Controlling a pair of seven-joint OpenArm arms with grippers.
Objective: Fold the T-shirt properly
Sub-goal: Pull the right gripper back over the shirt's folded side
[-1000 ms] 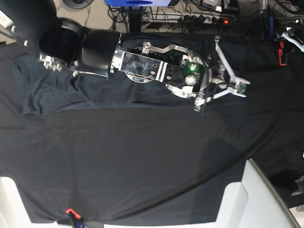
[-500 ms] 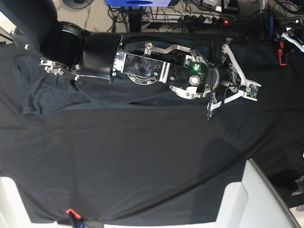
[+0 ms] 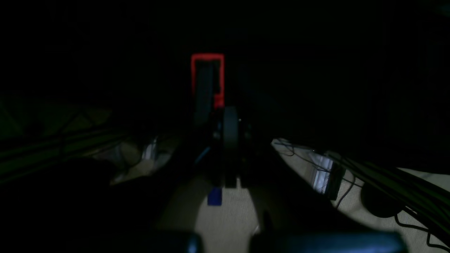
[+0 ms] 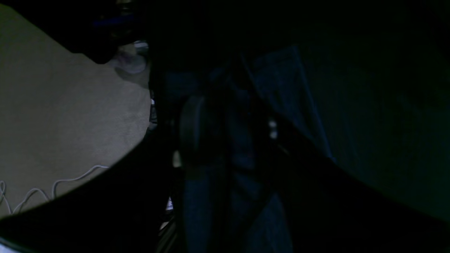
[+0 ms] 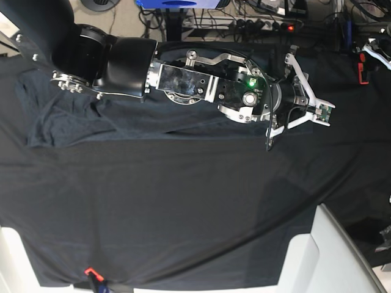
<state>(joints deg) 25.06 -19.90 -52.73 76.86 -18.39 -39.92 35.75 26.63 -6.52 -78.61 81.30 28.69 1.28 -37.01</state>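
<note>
The desk (image 5: 183, 207) is draped in a plain black cloth (image 5: 201, 232), which serves as the landmark here; no containers are in view. At the near edge of the cloth, a small red clip (image 5: 90, 271) sits by a white panel (image 5: 18, 262), and a second white panel (image 5: 330, 256) overlaps the cloth's near corner on the other side. The middle of the cloth lies bare, with one long diagonal crease. Toward the far side of the cloth, the T-shirt (image 5: 67, 122) lies crumpled and spread, slate-grey against the black, a strip of it running under the right arm (image 5: 122, 61). That arm stretches across the far half of the cloth and hides part of the shirt. The right gripper (image 5: 296, 107) hangs over one end of the shirt's strip; its white fingers (image 5: 300, 76) stand parted, nothing between them, and a dark cable (image 5: 269, 137) dangles below the wrist. The right wrist view is too dark to add more than bluish fabric folds (image 4: 281, 88). The left gripper (image 3: 225, 147) shows partly at the edge of the base view and in its own wrist view, very dim, fingers pressed together on nothing discernible, a red frame (image 3: 207, 75) ahead of it. Beyond the cloth's far edge lie a power strip (image 5: 269, 24) and tangled cables (image 5: 360, 12) on the floor.
</note>
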